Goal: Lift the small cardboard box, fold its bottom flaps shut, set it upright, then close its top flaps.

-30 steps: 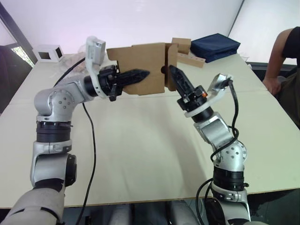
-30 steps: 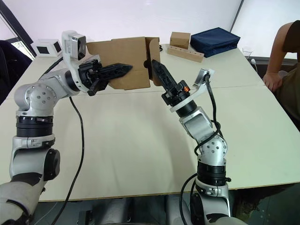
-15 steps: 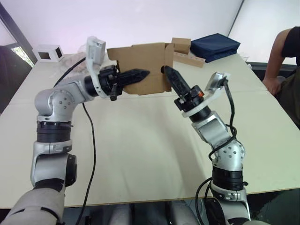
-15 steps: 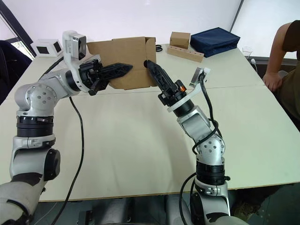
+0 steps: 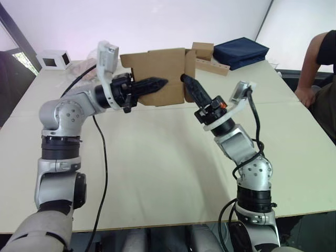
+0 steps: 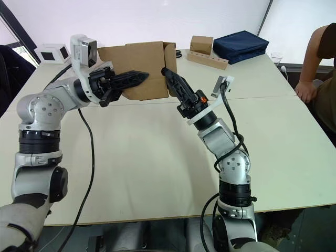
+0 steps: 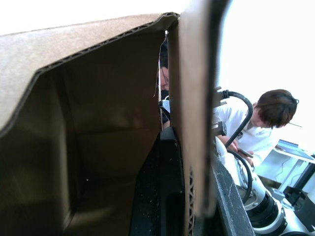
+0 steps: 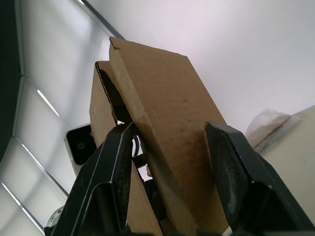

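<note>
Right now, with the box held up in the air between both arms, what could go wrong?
The left gripper holds the small cardboard box by one thin wall pinched between its fingers; a push from the right gripper could bend that wall or twist the box loose. The right gripper's open fingers straddle a flap panel, so closing could crease it instead of folding it.

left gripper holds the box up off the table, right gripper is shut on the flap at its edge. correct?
Not quite. The left gripper does hold the small cardboard box off the table, but the right wrist view shows the right gripper open, fingers straddling the flap, not shut on it.
</note>
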Controlling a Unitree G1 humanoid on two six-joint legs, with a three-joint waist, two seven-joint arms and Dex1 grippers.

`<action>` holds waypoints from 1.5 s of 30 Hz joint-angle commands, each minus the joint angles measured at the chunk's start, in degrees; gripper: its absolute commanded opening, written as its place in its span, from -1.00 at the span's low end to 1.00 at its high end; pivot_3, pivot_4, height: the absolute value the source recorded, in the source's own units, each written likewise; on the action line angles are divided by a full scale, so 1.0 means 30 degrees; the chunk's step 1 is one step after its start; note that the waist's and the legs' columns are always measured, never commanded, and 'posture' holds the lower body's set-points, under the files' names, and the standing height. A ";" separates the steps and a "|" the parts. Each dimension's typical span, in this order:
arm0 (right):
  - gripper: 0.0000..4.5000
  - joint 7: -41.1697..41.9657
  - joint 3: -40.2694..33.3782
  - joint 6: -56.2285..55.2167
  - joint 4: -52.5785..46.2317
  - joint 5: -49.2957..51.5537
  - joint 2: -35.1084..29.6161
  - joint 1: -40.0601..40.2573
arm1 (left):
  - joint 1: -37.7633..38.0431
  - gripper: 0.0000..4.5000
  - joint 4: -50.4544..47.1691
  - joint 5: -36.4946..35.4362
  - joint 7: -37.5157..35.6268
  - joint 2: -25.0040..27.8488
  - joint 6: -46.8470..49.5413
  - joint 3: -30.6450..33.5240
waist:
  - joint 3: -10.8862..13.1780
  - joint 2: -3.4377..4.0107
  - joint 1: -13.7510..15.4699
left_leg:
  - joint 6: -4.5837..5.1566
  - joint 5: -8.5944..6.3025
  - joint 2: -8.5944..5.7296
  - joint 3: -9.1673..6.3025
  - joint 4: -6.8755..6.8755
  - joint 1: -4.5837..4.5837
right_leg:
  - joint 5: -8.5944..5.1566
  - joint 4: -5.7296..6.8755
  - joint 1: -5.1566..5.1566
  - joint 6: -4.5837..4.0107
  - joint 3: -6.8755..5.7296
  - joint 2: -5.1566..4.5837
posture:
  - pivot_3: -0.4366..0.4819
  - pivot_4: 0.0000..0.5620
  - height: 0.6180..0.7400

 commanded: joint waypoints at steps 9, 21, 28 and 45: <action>0.04 0.0576 0.0587 0.0646 -0.1723 0.1544 0.0479 0.0132 | -0.0482 -1.00 0.0139 -0.0039 0.0019 -0.0138 -0.0488 0.0319 | 0.0000 0.0000 0.0006 | -0.0011 0.0006 0.0000 -0.0001 0.0000 0.0000 | 0.0000 0.0000 0.0000 0.0000 0.0000 -0.0001 | -0.05 -0.47 1.00; 0.04 0.1004 0.1652 0.1739 -0.2016 0.2014 0.0370 0.0261 | -0.0273 -1.00 -0.0144 -0.0239 -0.0060 -0.0174 -0.0222 0.0131 | 0.0000 0.0000 -0.0001 | -0.0005 0.0003 0.0000 -0.0002 -0.0001 0.0000 | 0.0000 0.0000 0.0000 0.0000 0.0000 0.0000 | -0.05 -0.47 1.00; 0.04 0.0857 0.0803 0.2106 -0.2241 0.2312 -0.0865 0.0277 | -0.0147 -1.00 -0.0483 -0.0474 -0.0228 0.0170 0.0317 0.0311 | 0.0000 0.0000 0.0001 | -0.0001 0.0000 0.0000 -0.0002 -0.0001 0.0000 | 0.0000 -0.0001 0.0000 0.0000 -0.0001 0.0000 | -0.05 -0.47 1.00; -0.69 -0.0168 -0.1568 0.0436 -0.1805 0.2696 -0.2565 0.0263 | -0.0261 -1.00 -0.0557 -0.2336 0.0524 0.0156 0.1855 0.1598 | 0.0000 0.0000 0.0021 | 0.0026 -0.0014 0.0000 -0.0002 -0.0001 0.0000 | 0.0000 -0.0002 0.0001 0.0000 0.0000 0.0000 | -0.05 -0.47 1.00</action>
